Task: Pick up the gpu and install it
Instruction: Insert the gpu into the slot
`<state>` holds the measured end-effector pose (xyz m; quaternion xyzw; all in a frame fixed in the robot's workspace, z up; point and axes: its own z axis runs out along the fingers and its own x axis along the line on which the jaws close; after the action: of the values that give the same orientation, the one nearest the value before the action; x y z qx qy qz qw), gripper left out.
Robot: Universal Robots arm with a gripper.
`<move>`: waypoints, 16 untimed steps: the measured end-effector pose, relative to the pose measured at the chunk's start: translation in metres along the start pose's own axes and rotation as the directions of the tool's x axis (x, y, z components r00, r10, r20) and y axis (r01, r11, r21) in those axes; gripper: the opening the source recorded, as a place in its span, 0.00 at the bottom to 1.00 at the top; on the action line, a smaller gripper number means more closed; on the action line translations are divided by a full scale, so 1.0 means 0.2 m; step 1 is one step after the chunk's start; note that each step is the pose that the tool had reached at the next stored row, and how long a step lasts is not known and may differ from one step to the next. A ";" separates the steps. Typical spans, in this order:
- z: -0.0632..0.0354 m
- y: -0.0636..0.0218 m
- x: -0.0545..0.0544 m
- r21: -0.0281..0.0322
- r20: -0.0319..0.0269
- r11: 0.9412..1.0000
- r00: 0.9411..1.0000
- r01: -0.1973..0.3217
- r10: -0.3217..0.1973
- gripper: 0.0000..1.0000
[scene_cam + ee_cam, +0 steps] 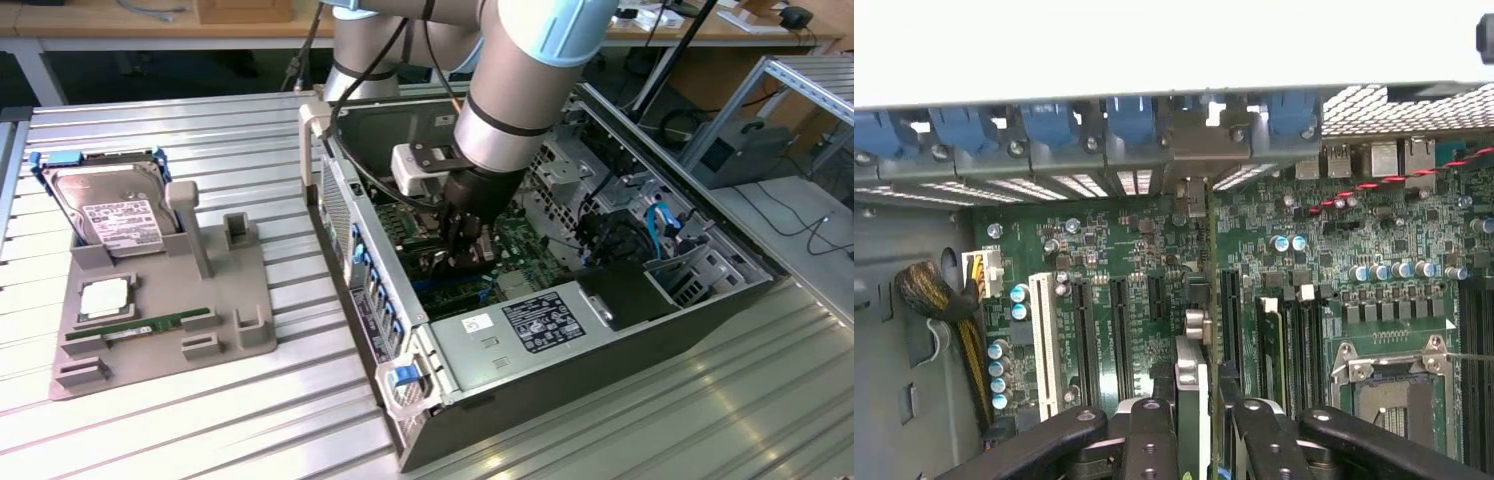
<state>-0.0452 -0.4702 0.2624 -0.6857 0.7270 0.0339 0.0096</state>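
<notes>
On a ribbed table point(200, 420), the hand point(1201, 412) clamps the gpu point(1192, 370) inside the open computer case point(561, 400). Tilted, the card could seat crooked and jam.

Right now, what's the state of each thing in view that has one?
computer case: on its side, side panel off.
gpu: upright, gripped, over the motherboard; whether seated, cannot tell.
gripper: shut on the gpu, inside the computer case.
hard drive: standing in the grey fixture.
memory stick: standing on its long edge in the grey fixture.
</notes>
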 end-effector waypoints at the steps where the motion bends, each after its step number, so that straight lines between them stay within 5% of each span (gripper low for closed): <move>1: 0.001 0.001 0.00 0.000 0.000 1.000 1.000 0.000 0.000 0.27; 16: 0.012 0.000 0.00 -0.001 0.000 1.000 1.000 0.022 -0.022 0.27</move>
<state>-0.0454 -0.4704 0.2600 -0.6938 0.7193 0.0341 0.0095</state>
